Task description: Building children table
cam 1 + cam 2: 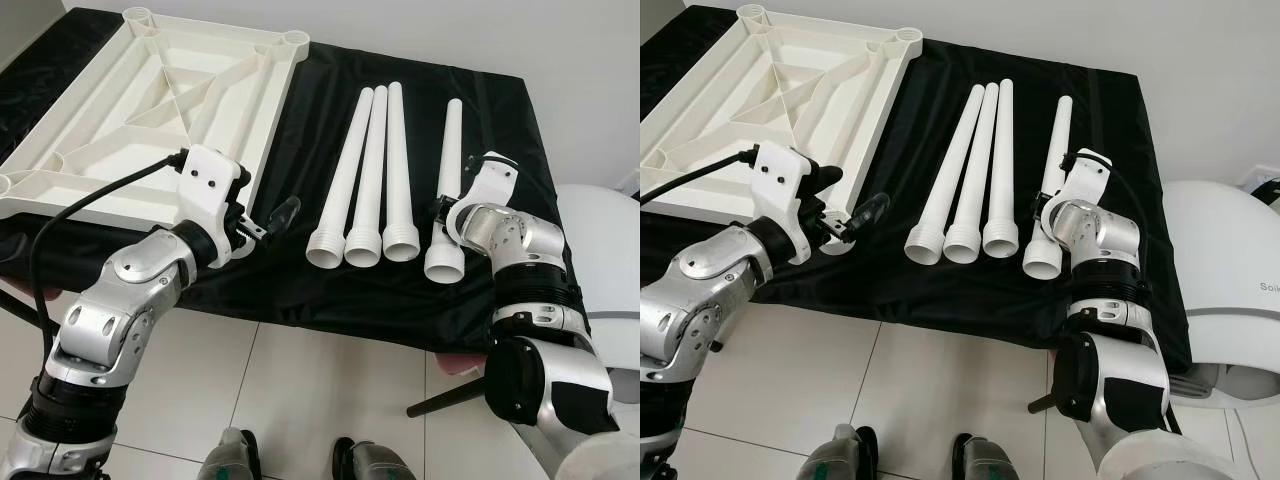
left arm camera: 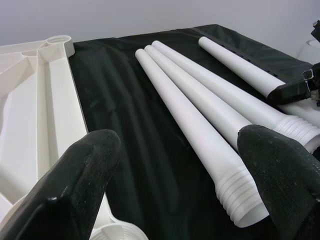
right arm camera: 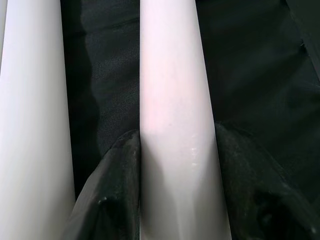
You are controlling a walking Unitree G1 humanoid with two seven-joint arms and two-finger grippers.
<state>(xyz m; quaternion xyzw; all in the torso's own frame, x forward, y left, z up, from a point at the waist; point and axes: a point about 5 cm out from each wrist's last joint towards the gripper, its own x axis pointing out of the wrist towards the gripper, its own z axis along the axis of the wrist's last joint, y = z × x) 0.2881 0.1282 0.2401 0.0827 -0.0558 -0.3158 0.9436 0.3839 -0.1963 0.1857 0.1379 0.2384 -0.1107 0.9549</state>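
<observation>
An upside-down white tabletop lies at the left of a black-draped table. Beside it, three white tapered legs lie side by side with their threaded ends toward me. A fourth leg lies apart to the right. My right gripper is shut on this fourth leg near its threaded end, and the right wrist view has a black finger pressed on each side of the leg. Over the cloth, between the tabletop's near corner and the three legs, my left gripper is open and holds nothing.
The black cloth hangs over the table's front edge just ahead of my feet on the tiled floor. A white rounded object stands close at the right. A dark table leg slants below the cloth.
</observation>
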